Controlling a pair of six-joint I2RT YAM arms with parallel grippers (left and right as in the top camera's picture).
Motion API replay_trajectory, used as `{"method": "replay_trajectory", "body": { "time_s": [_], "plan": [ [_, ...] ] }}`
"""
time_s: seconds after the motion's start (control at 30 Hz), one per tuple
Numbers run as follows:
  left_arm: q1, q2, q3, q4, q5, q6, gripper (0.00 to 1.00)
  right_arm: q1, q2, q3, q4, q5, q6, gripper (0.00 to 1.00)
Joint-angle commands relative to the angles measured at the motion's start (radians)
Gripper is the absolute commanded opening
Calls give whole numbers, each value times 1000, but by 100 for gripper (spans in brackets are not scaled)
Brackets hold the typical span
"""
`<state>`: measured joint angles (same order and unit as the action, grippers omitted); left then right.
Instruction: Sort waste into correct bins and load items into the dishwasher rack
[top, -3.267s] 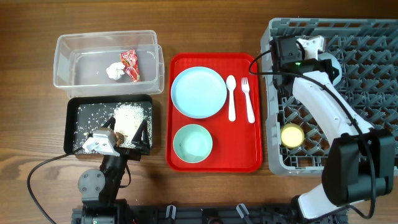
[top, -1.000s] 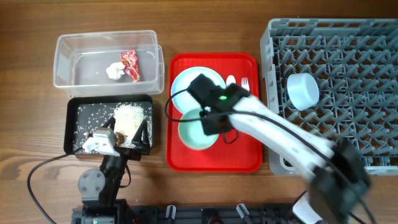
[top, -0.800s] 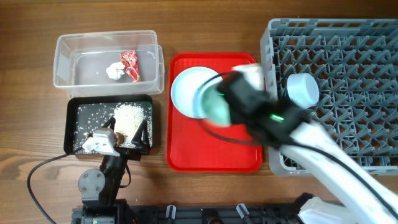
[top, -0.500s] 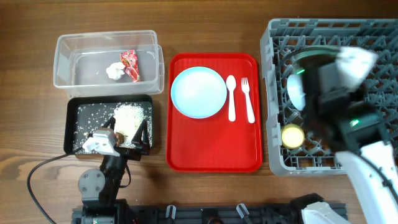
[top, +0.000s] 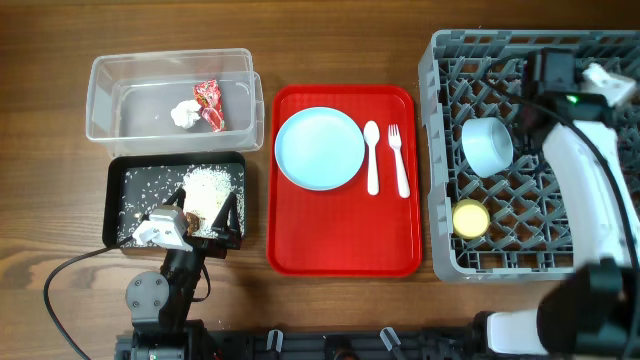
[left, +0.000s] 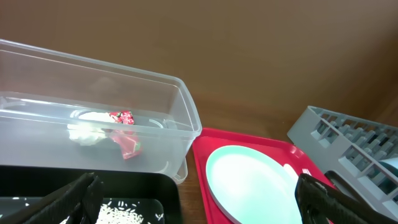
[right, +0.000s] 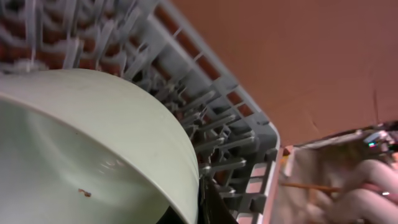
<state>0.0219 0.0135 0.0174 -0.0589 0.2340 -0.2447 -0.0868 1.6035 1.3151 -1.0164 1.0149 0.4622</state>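
You've got R gripper (top: 540, 100) clamped on green bowl (right: 93, 143), rim-held and tipped, likely to slot btwn rack (top: 600, 250) pegs; L gripper (top: 207, 212) parked, fingers apart.

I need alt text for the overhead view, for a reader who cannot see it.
The right arm reaches over the grey dishwasher rack, which holds a light-blue bowl and a yellow cup. A red tray in the middle carries a plate, spoon and fork; at left, a clear tub and a black tray.
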Motion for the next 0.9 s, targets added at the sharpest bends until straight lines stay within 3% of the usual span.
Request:
{"method": "replay_trajectory", "body": {
  "time_s": [0.0, 0.5, 0.87],
  "plan": [
    [8, -11, -11, 6, 1, 2, 100, 8, 68, 0, 13, 34, -19, 4],
    [8, -11, -11, 6, 1, 2, 100, 11, 127, 0, 164, 133, -193, 4],
    [8, -11, -11, 6, 1, 2, 100, 76, 190, 0, 148, 138, -198, 4]
  ]
}}
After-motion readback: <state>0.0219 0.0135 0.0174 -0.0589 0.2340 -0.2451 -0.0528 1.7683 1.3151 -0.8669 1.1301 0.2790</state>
